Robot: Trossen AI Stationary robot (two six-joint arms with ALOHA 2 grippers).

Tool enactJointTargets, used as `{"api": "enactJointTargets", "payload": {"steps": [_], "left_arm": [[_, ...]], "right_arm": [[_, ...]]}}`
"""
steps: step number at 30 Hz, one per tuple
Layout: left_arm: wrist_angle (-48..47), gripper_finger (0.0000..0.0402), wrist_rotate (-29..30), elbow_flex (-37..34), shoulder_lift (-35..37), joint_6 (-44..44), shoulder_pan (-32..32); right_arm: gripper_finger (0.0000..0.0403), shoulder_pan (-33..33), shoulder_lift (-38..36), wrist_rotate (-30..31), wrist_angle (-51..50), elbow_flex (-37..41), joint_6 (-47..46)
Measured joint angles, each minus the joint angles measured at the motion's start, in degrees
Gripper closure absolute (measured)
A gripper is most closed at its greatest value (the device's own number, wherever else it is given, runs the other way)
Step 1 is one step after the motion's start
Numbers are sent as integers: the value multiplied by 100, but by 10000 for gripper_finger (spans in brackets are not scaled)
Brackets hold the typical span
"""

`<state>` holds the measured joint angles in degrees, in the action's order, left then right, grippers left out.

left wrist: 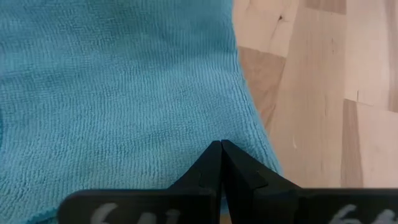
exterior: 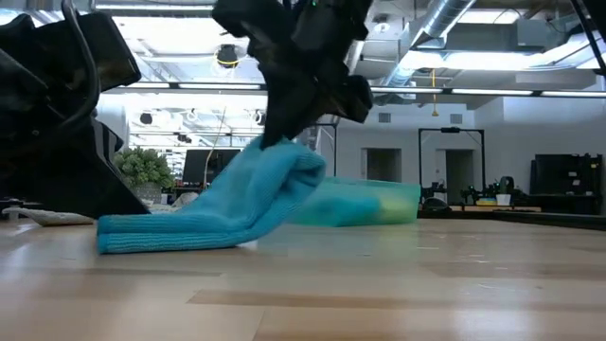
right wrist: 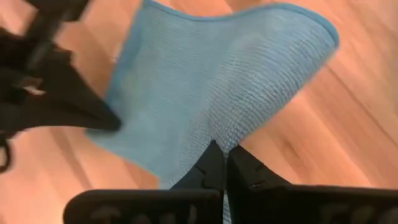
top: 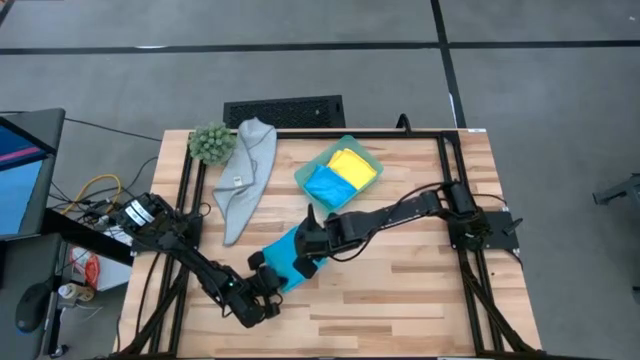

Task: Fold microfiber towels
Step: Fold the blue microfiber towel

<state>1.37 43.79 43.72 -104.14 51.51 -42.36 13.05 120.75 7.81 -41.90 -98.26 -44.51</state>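
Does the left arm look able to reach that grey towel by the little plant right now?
Probably not right now. The left gripper is shut on the blue towel, which the right gripper is lifting by an edge. The table between it and the grey towel looks clear, so letting go should free it.

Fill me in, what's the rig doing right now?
Both arms are working a blue towel mid-table. The right gripper is shut on one edge and lifts it off the wood, as the low view shows. The left gripper is shut at the towel's other end. The grey towel lies unfolded near the plant ball. A yellow towel and another blue towel sit folded in the teal tray.
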Motion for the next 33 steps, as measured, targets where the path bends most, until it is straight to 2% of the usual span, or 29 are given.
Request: {"api": "enactJointTargets", "payload": {"steps": [8,22,28,33], "left_arm": [[349,401,16,0,-2,-303,111],[373,402,93,0,0,-345,128],[371,401,178,0,-1,-431,128],[-25,402,-79,92,334,-262,-1]], "right_arm": [[378,96,138,-34,609,-4,-33],[377,231,268,-222,1759,-13,-46],[376,233,421,-347,1824,-1,-49],[375,230,422,-330,1813,-4,29]]}}
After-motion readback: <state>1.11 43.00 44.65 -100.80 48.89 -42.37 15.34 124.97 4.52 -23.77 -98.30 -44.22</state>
